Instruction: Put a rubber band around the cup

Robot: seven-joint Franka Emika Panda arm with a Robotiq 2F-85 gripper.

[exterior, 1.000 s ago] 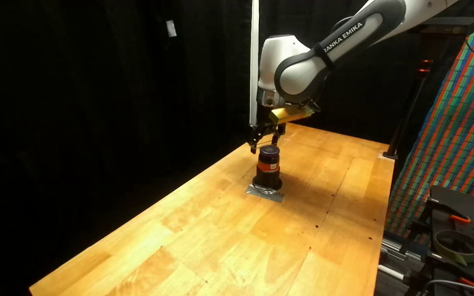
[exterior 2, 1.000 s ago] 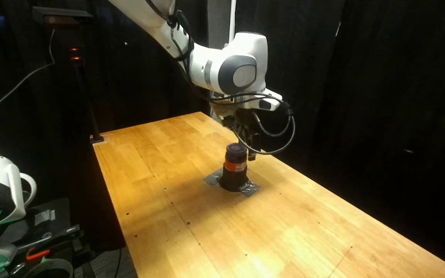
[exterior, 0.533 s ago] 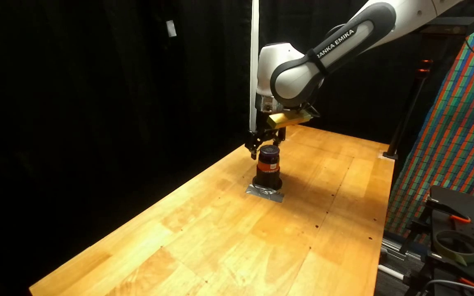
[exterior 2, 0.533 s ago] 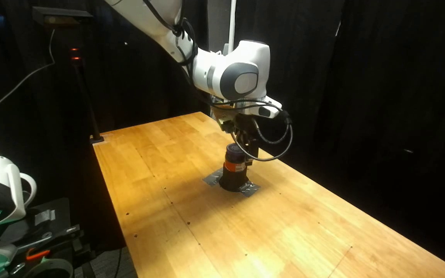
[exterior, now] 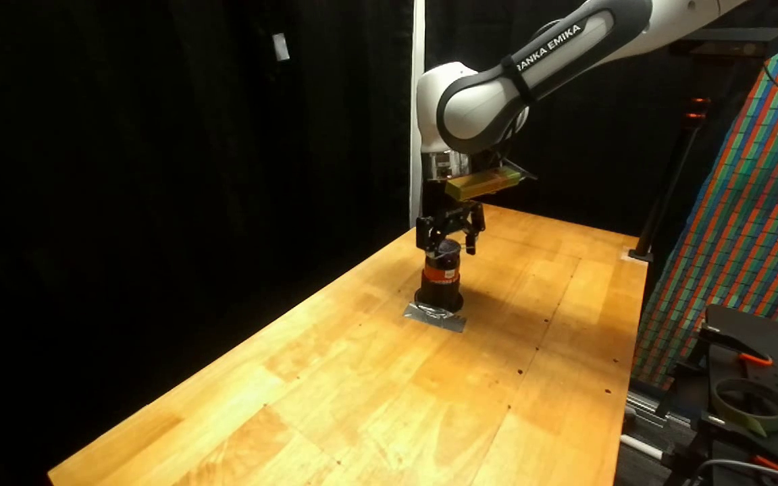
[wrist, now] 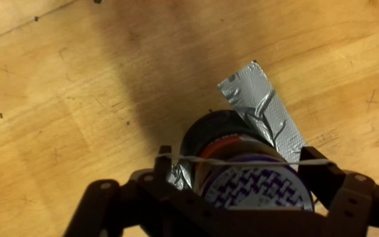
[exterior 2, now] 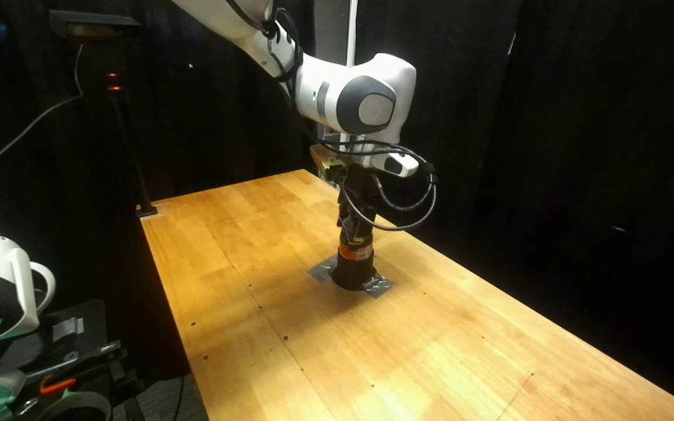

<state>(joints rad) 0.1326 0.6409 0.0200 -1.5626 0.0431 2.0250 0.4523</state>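
Observation:
The cup is an upright jar with an orange band and dark purple lid, seen in both exterior views (exterior: 442, 274) (exterior 2: 356, 252). Its lid with a white and purple pattern shows in the wrist view (wrist: 258, 187). It sits in a black round base taped to the table. My gripper (exterior: 453, 252) is open at the jar's top, its fingers apart on either side of the lid in the wrist view (wrist: 240, 159). A pale rubber band (wrist: 258, 163) is stretched between the fingertips and crosses in front of the lid. Its far strand is mostly hidden; whether it touches the jar I cannot tell.
Silver tape (wrist: 271, 112) holds the black base (exterior 2: 353, 278) to the wooden table (exterior: 375, 405). A black post (exterior: 662, 182) stands at the table's far corner. A cable loop (exterior 2: 435, 199) hangs from the arm's wrist. Dark curtains (exterior: 179, 169) stand behind the table.
My gripper first lowers behind the cup. It then shifts over the cup's top, rises slightly and turns a little. The cup and base have not moved.

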